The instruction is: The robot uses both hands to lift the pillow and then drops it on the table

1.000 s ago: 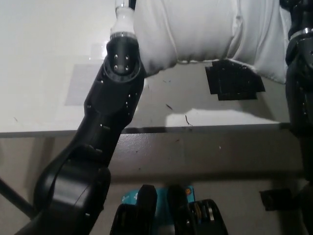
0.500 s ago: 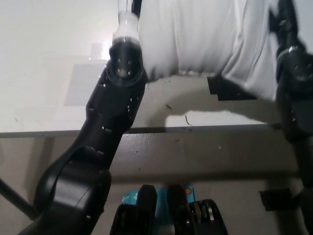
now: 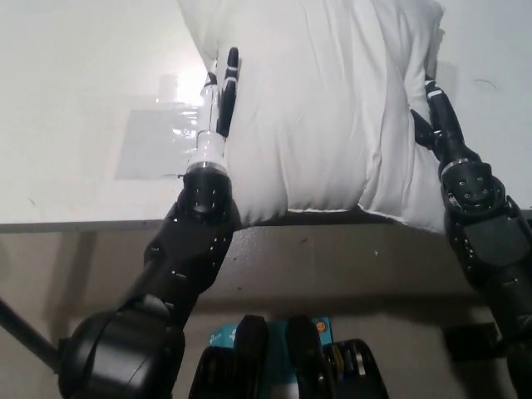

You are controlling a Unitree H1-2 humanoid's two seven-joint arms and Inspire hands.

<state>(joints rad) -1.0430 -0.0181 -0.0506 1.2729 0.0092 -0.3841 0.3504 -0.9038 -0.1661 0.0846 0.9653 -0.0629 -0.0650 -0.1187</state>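
Note:
The big white pillow (image 3: 324, 100) fills the upper middle of the head view, and its lower edge reaches past the table's front edge (image 3: 83, 224). My left hand (image 3: 223, 87) lies flat against the pillow's left side with its fingers straight. My black right hand (image 3: 434, 112) presses the pillow's right side. The pillow is squeezed between the two hands. I cannot tell whether its underside touches the white table (image 3: 75, 100).
A pale see-through rectangle (image 3: 154, 141) is stuck on the table left of the pillow. Bare table stretches to the left and the far right. A dark patch (image 3: 470, 341) lies on the floor at the lower right.
The pillow has come down the picture and toward the table's front edge, now covering the black patch on the table. Both hands moved with it and now show at its sides.

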